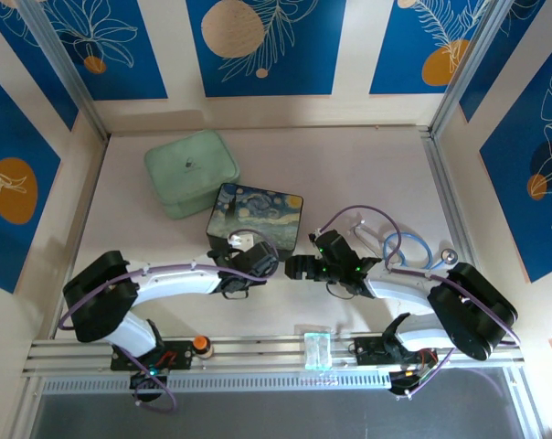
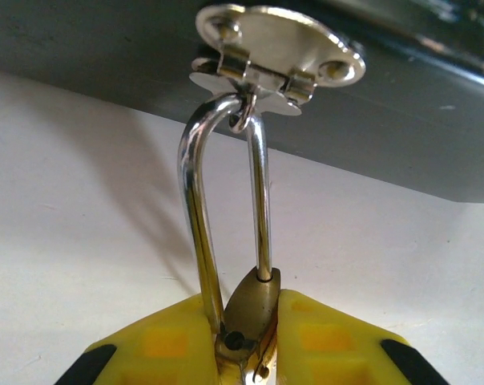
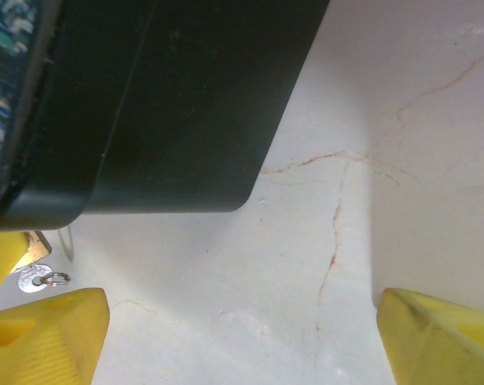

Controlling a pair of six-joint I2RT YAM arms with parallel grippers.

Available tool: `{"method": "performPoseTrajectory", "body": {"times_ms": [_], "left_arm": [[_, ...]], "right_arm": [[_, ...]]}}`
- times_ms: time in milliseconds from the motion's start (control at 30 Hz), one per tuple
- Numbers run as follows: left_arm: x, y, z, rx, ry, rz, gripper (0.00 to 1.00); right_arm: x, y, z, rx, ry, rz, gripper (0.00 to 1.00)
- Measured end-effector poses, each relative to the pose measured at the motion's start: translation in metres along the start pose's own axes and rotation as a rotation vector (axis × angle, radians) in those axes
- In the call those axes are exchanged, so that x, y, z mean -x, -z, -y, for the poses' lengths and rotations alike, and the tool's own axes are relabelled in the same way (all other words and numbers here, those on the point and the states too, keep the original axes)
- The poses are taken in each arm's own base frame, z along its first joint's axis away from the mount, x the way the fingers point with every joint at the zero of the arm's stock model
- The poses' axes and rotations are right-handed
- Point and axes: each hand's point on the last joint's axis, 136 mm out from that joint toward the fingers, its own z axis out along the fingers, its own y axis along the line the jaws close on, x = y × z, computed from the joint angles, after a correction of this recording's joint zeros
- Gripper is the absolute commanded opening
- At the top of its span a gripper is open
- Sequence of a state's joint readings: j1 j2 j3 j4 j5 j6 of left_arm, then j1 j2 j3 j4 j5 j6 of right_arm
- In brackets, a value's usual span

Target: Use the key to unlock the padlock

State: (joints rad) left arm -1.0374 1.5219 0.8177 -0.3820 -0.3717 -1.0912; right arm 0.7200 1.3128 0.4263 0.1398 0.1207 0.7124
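The padlock (image 2: pixel 250 309) sits clamped in our left fingers (image 2: pixel 162 345), lower centre; our right fingers (image 3: pixel 42 337) gape empty. Tugging could jam its shackle (image 2: pixel 194 208) in the clasp (image 2: pixel 278 52).

We see the padlock (image 2: pixel 254 301) in two metals: a dull brass body and a shackle (image 2: pixel 195 200) of polished silver metal, mirror-glossy. The clasp (image 2: pixel 278 52) above it is shiny stamped metal too. The fingers (image 2: pixel 162 345) of the left gripper (image 2: pixel 248 321), and those of the right gripper (image 3: pixel 244 313), look to us like matt yellow plastic, faintly grainy. We read the table (image 3: pixel 370 200) as smooth, marble-patterned white with reddish veins and little sheen. The box (image 3: pixel 194 104) has a dark, satin-smooth side. The key (image 3: pixel 34 278) is pale silvery metal.
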Motion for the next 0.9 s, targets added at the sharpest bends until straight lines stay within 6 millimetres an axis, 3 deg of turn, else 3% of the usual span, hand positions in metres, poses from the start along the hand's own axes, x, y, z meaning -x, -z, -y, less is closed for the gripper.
{"method": "performPoseTrajectory", "body": {"times_ms": [533,900], "left_arm": [[-0.0048,-0.0104,-0.0032,0.014,-0.034,0.002,0.28],[-0.0093,-0.0097,-0.0012,0.066,-0.107,0.014,0.26]], "right_arm": [[0.0,-0.0001,0.0002,0.001,-0.003,0.003,0.88],[-0.0002,0.001,0.0016,0.009,-0.008,0.022,0.88]]}}
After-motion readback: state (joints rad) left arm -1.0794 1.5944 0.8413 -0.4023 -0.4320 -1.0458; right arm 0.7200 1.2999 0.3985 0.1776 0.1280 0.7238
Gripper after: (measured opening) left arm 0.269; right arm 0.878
